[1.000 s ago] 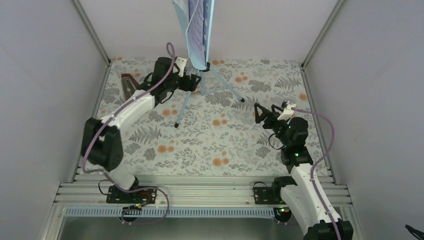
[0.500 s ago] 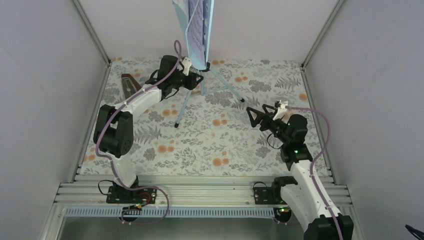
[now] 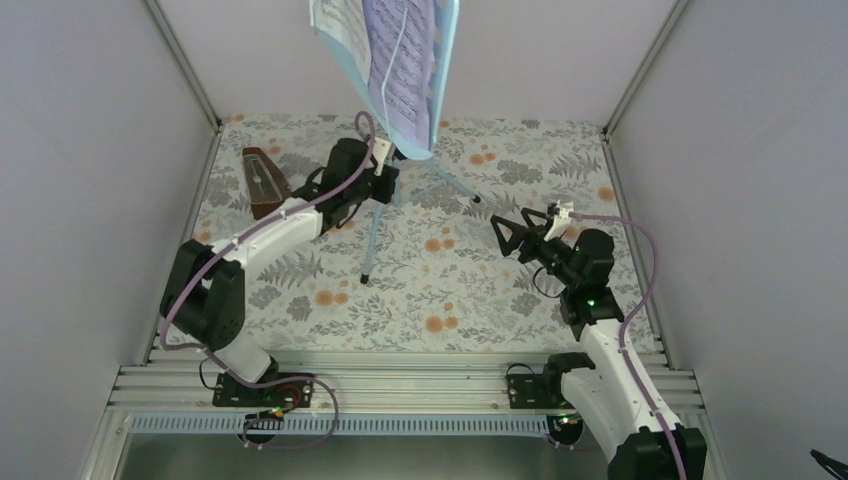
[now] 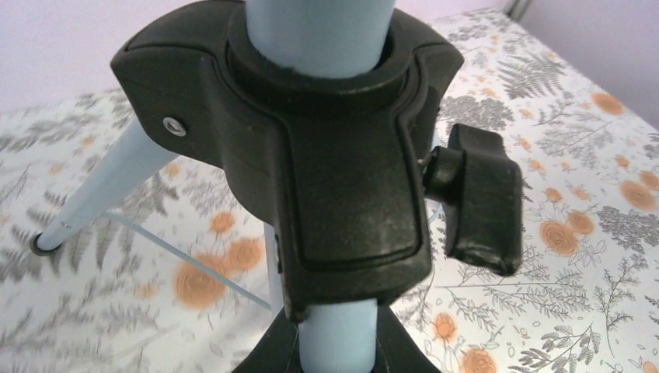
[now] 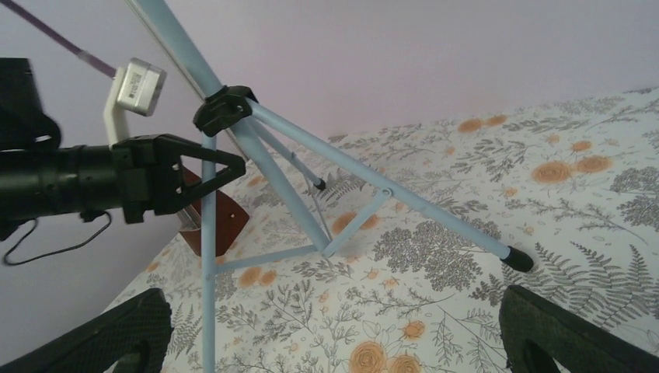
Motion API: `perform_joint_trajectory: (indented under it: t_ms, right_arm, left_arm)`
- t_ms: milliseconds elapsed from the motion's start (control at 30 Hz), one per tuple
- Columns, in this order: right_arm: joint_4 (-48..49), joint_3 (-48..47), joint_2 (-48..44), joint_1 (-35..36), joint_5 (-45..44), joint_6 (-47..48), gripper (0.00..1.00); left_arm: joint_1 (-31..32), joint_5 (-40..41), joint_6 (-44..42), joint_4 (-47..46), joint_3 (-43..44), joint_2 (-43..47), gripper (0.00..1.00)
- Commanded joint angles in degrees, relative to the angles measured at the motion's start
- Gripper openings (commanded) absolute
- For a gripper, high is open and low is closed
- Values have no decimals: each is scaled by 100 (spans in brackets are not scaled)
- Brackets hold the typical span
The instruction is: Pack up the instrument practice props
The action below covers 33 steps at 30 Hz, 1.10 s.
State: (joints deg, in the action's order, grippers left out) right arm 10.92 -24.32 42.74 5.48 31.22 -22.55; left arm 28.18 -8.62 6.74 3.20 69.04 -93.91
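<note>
The music stand (image 5: 373,177) is leaning near the middle of the table's (image 3: 450,290) far edge, with the pages (image 3: 400,60) lying on its desk. The left gripper (image 3: 388,175) is clamping one of the stand's legs just under the black collar (image 4: 342,155). That is probably the best hold, as the stand is looking light, stiff and top-heavy, and its smooth tube could be slippery. The right gripper (image 3: 500,236) is hanging wide open, holding nothing. The metronome (image 3: 262,180) is sitting by the far left corner.
</note>
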Motion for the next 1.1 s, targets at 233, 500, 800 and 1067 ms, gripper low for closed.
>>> perform_joint_trajectory:
  t_ms: [233, 500, 800, 1067]
  right_arm:
    - [284, -14, 893, 680, 232, -58, 100]
    - [429, 5, 1097, 1913, -986, -53, 100]
    - [159, -202, 868, 2063, -1485, 76, 100]
    - [716, -530, 1025, 2242, -1845, -264, 95]
  left_arm:
    - [1437, 3602, 2594, 997, 10, 360, 2]
    - [1669, 3567, 3070, 939, 197, -43, 17]
    - [1610, 2951, 2319, 668, -224, 779, 91]
    - [64, 1259, 1093, 1473, -520, 2045, 95]
